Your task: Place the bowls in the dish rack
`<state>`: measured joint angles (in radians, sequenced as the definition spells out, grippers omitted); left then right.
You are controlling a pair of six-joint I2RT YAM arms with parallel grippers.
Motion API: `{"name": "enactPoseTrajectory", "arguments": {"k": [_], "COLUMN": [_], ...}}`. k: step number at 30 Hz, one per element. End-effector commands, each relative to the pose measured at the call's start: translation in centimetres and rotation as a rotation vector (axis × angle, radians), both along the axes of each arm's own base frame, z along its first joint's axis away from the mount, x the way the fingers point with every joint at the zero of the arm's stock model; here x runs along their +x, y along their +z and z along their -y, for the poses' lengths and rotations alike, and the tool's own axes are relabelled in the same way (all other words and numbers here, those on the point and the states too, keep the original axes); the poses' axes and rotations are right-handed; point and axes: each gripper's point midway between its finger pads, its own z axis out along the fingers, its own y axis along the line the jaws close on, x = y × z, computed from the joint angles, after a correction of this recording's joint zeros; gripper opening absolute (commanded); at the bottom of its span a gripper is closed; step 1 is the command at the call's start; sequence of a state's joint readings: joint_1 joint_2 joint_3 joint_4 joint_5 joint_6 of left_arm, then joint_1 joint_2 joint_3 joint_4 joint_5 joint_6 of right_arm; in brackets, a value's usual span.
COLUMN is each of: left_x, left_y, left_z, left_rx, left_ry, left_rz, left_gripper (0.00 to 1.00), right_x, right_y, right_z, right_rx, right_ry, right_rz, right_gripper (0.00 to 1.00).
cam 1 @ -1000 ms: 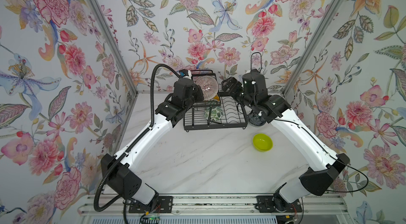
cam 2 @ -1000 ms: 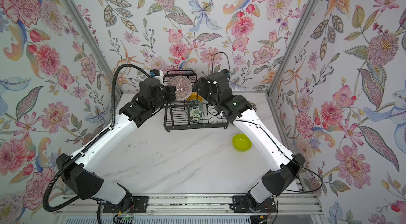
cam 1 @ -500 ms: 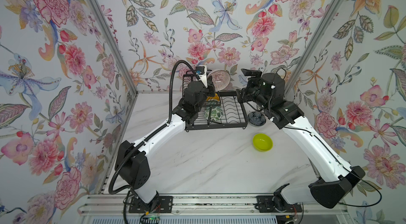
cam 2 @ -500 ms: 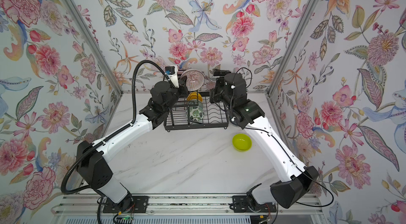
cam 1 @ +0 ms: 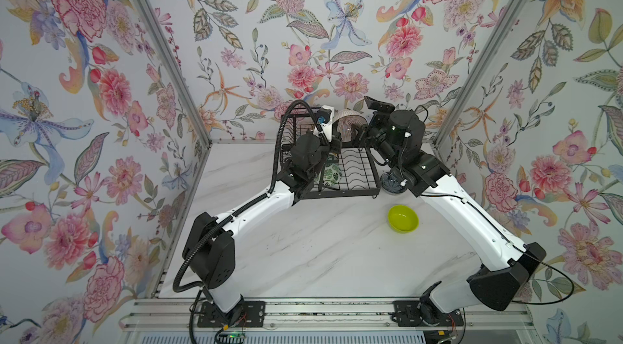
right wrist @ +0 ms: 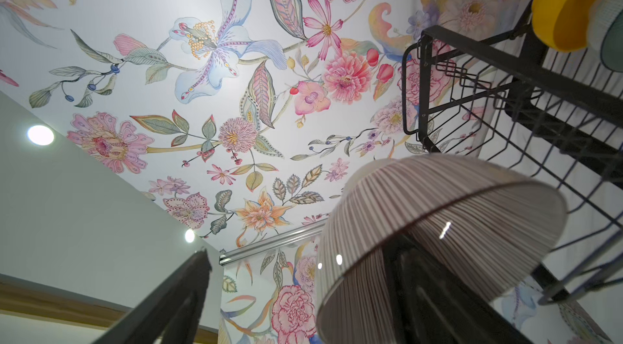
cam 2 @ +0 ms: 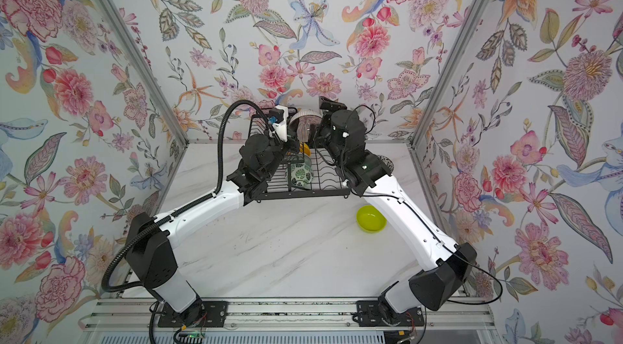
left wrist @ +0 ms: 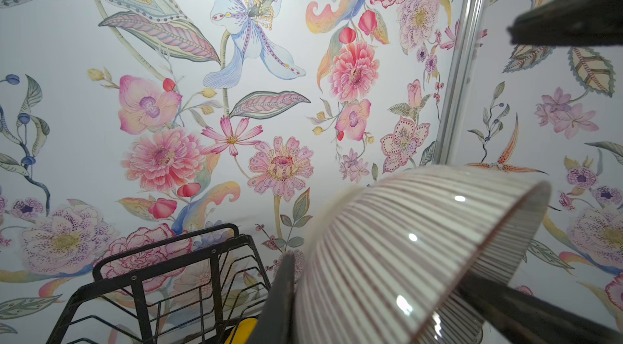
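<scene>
Ribbed bowl [left wrist: 404,258]: wall clamped between left gripper [left wrist: 377,271] fingers, held beside dish rack [cam 1: 344,193]. Right gripper [right wrist: 296,251] fingers spread; one just beside bowl, other well apart.

No legible text, it seems.

Ribbed bowl [cam 1: 347,125] carried rightward, right claw [right wrist: 300,251] closing in

Glossy ribbed bowl [left wrist: 404,251], matt wire rack [left wrist: 141,308] — black metal
</scene>
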<state>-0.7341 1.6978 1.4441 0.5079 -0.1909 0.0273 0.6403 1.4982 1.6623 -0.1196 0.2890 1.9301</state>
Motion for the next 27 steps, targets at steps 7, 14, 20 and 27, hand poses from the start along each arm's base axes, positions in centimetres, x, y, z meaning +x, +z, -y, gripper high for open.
{"name": "enactPoseTrajectory", "arguments": {"k": [7,14,20,27], "left_x": [-1.9,-2.7,-3.2,-3.7], "left_y": [3.2,4.1,4.8,5.4], "left_z": [-0.3,-1.0,-1.5,-1.9], "left_rx": [-0.052,-0.056,-0.075,-0.109], "left_ry": [0.009,0.052,0.071,0.057], "left_rz": [0.110,0.141,0.149,0.131], "left_gripper": [0.00,0.00,0.05,0.04], "right_x": [1.4,1.3,1.2,1.2], "right_y": [2.4,1.7,2.0,3.4], "right_z": [-1.0,-1.3,-1.0,-0.6], "right_rx": [0.062,0.077,0.089,0.125], "right_ry": [-0.030,-0.048,-0.062,-0.067], "right_rz": [0.055,0.041,0.095,0.231], "right_gripper": [0.53,0.24,0.00,0.00]}}
